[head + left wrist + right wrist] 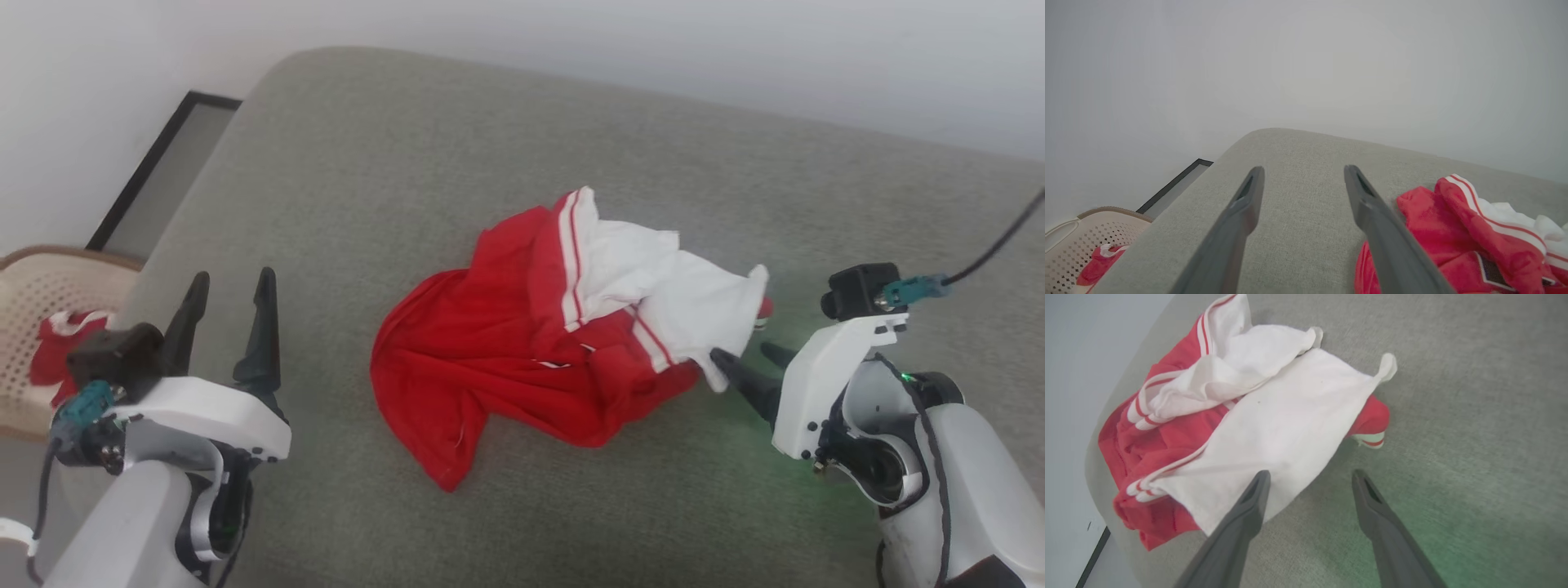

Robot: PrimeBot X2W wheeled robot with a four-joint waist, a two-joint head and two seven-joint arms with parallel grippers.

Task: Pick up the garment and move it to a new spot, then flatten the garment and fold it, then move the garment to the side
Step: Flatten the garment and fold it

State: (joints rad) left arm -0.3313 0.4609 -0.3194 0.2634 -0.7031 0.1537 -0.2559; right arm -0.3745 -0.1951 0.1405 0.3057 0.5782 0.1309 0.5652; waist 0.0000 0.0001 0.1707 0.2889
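Garment [506,359] lies crumpled in a heap near the middle of the grey cushion [408,147], red body bunched underneath and a white sleeve [1290,416] spread over the side nearest my right arm. My right gripper [741,351] sits low beside that sleeve with its jaws wide apart and nothing between them. In the right wrist view one fingertip [1261,482] overlaps the white edge, and I cannot tell whether it touches. My left gripper [233,276] is also fully spread and empty, raised well apart from the heap and pointing toward the wall.

I judge this cloth to be light, limp and soft. It should sag from whatever point I lift and give no stiffness to push against. Layers are stacked, so a deep pinch could gather several at once and keep it balled up. I'd take the sleeve's near edge or its striped trim, where the doubled seam should give a firmer bite, and close shallow so I don't catch the cushion's cover
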